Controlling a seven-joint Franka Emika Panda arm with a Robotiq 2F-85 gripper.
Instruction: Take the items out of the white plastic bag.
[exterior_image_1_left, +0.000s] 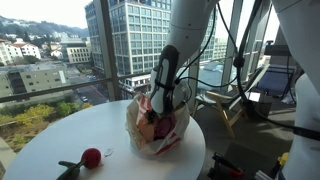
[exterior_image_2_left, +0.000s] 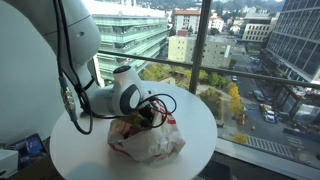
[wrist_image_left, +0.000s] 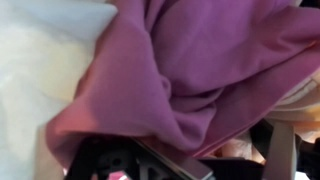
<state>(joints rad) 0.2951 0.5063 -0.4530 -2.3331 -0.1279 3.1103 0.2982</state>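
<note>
A white plastic bag (exterior_image_1_left: 165, 138) with red print sits on the round white table (exterior_image_1_left: 60, 140); it also shows in an exterior view (exterior_image_2_left: 150, 145). My gripper (exterior_image_1_left: 158, 108) reaches down into the bag's open mouth (exterior_image_2_left: 148, 115). In the wrist view a purple cloth (wrist_image_left: 190, 60) fills most of the picture right at the jaws, with the white bag wall (wrist_image_left: 40, 70) to its left. Dark finger parts and a pinkish item show at the bottom edge. The fingers are fully open.
A red round item (exterior_image_1_left: 91, 156) with a dark green piece beside it lies on the table near its front edge. Big windows and a railing stand just behind the table. The table edge (exterior_image_2_left: 205, 130) is close to the bag.
</note>
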